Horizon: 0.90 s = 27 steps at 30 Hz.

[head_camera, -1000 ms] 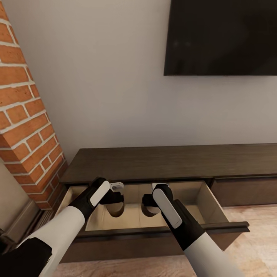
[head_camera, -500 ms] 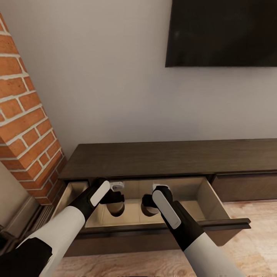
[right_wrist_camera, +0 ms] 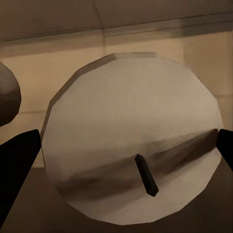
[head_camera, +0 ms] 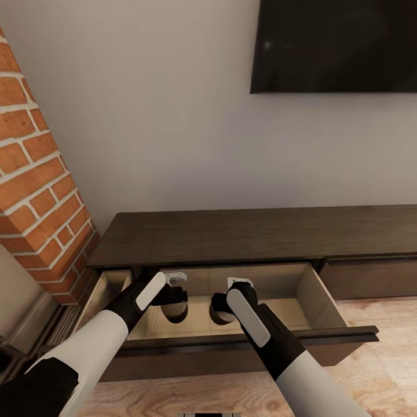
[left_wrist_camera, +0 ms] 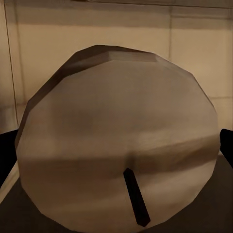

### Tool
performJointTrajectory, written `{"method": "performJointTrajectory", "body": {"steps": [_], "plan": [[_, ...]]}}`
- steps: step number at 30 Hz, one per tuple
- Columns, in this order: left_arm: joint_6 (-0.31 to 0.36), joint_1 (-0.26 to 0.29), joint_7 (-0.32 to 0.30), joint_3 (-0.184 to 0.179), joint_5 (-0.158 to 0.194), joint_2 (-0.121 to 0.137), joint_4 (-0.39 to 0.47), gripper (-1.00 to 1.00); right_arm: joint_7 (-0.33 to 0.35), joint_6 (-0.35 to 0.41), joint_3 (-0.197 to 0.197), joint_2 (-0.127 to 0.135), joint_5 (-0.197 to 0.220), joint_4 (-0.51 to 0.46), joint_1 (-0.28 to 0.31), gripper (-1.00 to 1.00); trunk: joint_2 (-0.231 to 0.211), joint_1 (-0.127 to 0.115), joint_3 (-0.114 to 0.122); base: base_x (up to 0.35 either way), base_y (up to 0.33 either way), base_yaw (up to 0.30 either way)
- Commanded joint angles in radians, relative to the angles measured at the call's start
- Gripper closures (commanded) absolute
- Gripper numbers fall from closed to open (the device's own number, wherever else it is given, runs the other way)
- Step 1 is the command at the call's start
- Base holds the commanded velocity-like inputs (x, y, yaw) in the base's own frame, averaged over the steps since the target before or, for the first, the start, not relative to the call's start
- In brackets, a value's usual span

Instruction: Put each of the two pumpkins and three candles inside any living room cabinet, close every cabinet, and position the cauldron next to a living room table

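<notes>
Head view: two short tan cylindrical candles, one under the left gripper [head_camera: 174, 301] at [head_camera: 174, 311], one under the right gripper [head_camera: 223, 306] at [head_camera: 220, 315], both inside the open pale-beige drawer [head_camera: 301, 289] of the long low dark brown wooden cabinet [head_camera: 255, 234]; grey wall, brick column [head_camera: 35, 191], dark wall screen [head_camera: 336, 43], wood floor. Left wrist view: candle [left_wrist_camera: 116, 145] with dark wick between the dark fingers [left_wrist_camera: 6, 155], fingers spread to its width against its sides. Right wrist view: second candle [right_wrist_camera: 131, 136] likewise held between fingers [right_wrist_camera: 17, 165]; the other candle's edge [right_wrist_camera: 8, 99] beside it.
</notes>
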<state>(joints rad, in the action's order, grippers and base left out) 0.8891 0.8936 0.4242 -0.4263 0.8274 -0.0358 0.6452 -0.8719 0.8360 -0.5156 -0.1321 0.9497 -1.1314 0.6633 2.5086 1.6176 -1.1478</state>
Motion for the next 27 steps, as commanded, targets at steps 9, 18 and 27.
{"method": "performJointTrajectory", "body": {"steps": [9,18,27], "plan": [[0.001,0.001,0.007,-0.004,0.009,0.001,-0.002,1.00,-0.010,-0.008,-0.003,0.000,0.009,-0.001,0.001,1.00,0.000,0.000,-0.001,0.080,0.000,0.000],[0.002,0.001,0.007,-0.004,0.009,0.001,-0.004,1.00,-0.009,-0.009,-0.004,0.000,0.009,0.000,0.001,1.00,0.000,0.000,-0.001,0.087,0.000,0.000],[0.002,0.001,0.006,-0.004,0.009,0.001,0.004,1.00,-0.009,-0.009,-0.004,0.000,0.009,0.001,0.001,1.00,0.000,0.000,-0.001,0.024,0.000,0.000]]}}
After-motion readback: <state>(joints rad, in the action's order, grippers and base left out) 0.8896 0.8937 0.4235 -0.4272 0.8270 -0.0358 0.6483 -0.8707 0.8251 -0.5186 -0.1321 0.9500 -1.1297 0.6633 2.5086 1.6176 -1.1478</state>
